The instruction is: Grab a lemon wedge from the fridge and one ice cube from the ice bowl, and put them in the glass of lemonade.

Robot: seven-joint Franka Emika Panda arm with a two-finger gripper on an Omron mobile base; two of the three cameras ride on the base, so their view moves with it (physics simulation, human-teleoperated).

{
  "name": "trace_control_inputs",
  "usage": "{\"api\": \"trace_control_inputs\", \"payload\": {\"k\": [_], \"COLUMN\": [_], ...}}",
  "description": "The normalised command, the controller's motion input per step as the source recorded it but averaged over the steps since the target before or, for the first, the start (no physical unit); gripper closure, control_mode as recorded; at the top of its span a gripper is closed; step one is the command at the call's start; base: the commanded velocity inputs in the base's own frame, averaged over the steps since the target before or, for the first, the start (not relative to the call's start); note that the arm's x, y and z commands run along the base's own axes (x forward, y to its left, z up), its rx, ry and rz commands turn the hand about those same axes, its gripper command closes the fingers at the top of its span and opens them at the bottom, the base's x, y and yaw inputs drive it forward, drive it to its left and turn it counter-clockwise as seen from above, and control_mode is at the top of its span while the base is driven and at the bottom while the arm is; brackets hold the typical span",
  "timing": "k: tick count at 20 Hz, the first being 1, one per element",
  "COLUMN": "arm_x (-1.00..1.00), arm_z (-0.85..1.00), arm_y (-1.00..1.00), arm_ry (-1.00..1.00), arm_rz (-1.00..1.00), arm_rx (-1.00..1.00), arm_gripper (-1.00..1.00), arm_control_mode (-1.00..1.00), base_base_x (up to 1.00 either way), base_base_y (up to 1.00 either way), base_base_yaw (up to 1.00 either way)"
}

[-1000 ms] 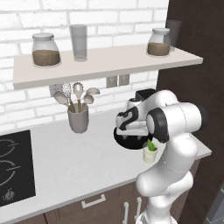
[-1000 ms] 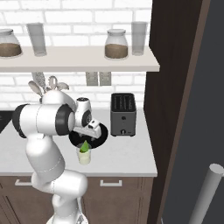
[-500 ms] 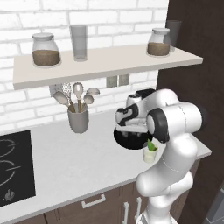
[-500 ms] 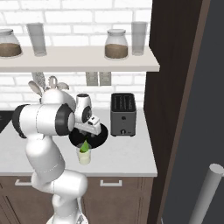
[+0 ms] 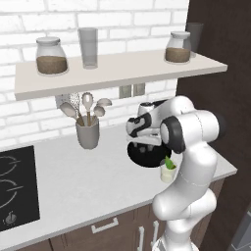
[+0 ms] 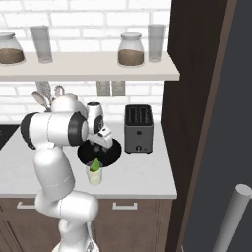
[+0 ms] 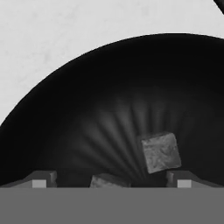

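Observation:
My gripper [image 7: 111,181] hangs open just above the inside of the glossy black ice bowl [image 7: 65,113]. One grey ice cube [image 7: 161,152] lies near the right fingertip [image 7: 181,180], and another ice cube [image 7: 108,180] shows partly between the tips. From the base, the gripper [image 5: 145,145] [image 6: 102,140] hovers over the ice bowl [image 5: 136,158] [image 6: 112,153]. In front of the bowl stands the glass of lemonade [image 5: 167,173] [image 6: 94,176], with the green lemon wedge [image 5: 169,163] [image 6: 94,165] sticking out of its top. The fridge [image 6: 238,98] door stands at the right.
A grey toaster [image 6: 138,129] stands right of the bowl. A utensil holder [image 5: 87,133] sits by the brick wall, and the black cooktop [image 5: 14,186] lies at the left. A shelf [image 5: 122,68] with jars and glasses runs overhead. A dark tall panel [image 6: 194,88] bounds the counter's right end.
The hand has shifted a little over the ice bowl, toward the wall side. The jaws stay open and empty.

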Motion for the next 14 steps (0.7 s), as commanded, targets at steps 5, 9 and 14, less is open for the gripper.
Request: {"api": "trace_control_inputs", "payload": {"k": [5, 9, 14], "arm_x": [0.0, 0.0, 0.0], "arm_z": [0.0, -0.26, -0.26], "arm_y": [-0.13, -0.24, -0.11], "arm_ry": [0.0, 0.02, 0.09], "arm_rz": [-0.13, -0.16, -0.12], "arm_rx": [0.06, 0.05, 0.01], "arm_gripper": [-1.0, -1.0, -1.0], "arm_control_mode": [-1.0, -1.0, -1.0], "base_base_x": [0.0, 0.0, 0.0], "base_base_y": [0.0, 0.0, 0.0], "base_base_yaw": [0.0, 0.0, 0.0]}}
